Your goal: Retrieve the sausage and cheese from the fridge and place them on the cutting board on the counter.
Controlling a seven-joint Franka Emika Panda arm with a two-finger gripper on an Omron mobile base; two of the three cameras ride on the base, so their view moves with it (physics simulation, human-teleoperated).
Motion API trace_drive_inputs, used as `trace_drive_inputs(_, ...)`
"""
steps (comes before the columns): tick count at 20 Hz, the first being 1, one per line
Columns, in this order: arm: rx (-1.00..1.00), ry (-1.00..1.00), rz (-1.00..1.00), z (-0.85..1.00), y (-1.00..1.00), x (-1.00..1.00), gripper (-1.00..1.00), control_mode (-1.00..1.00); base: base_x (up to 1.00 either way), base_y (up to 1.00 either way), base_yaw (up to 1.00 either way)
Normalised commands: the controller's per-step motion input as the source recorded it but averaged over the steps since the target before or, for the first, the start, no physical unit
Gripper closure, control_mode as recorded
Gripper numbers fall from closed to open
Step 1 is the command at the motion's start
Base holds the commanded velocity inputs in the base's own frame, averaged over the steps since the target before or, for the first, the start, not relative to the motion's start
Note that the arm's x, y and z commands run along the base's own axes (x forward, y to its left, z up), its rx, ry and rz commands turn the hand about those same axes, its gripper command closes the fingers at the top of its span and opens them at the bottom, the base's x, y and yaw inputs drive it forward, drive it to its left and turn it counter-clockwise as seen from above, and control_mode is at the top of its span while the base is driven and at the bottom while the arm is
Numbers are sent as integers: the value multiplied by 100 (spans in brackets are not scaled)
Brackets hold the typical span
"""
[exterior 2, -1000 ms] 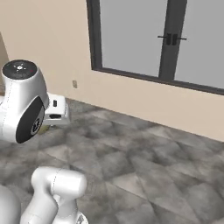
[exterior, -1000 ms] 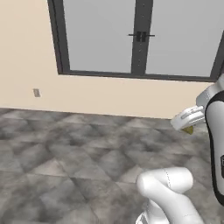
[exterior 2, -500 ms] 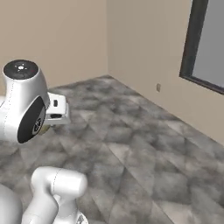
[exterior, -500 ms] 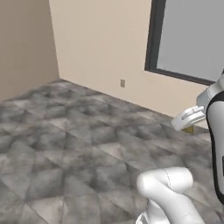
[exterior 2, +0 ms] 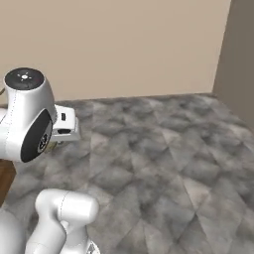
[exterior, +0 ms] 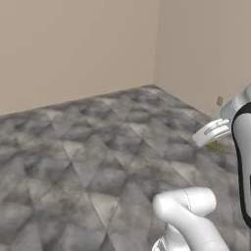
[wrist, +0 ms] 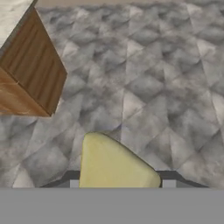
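Our base has swung round: the window has gone from view, bare walls now ahead. Our hand [wrist: 118, 183] grips the cheese [wrist: 114, 166] between its fingers, above the grey floor [wrist: 166, 87], the wooden cabinet [wrist: 30, 70] corner off to one side.

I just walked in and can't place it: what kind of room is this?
Probably a rendered kitchen's open corner: grey stone-tile floor, bare beige walls, and a wooden cabinet with a pale top. The claw holds a yellowish cheese wedge.

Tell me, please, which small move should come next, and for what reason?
Probably keep turning the base toward the counter without opening the gripper. The cheese sits between its fingertips, and only a wooden cabinet corner shows; no cutting board is in sight.
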Motion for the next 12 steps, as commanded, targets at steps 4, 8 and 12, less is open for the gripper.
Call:
trace_drive_inputs(4,0,0,0,0,0,0,100,100,4,17,68)
trace_drive_inputs(8,0,0,0,0,0,0,100,100,7,17,68)
trace_drive_inputs(12,0,0,0,0,0,0,100,100,21,17,64)
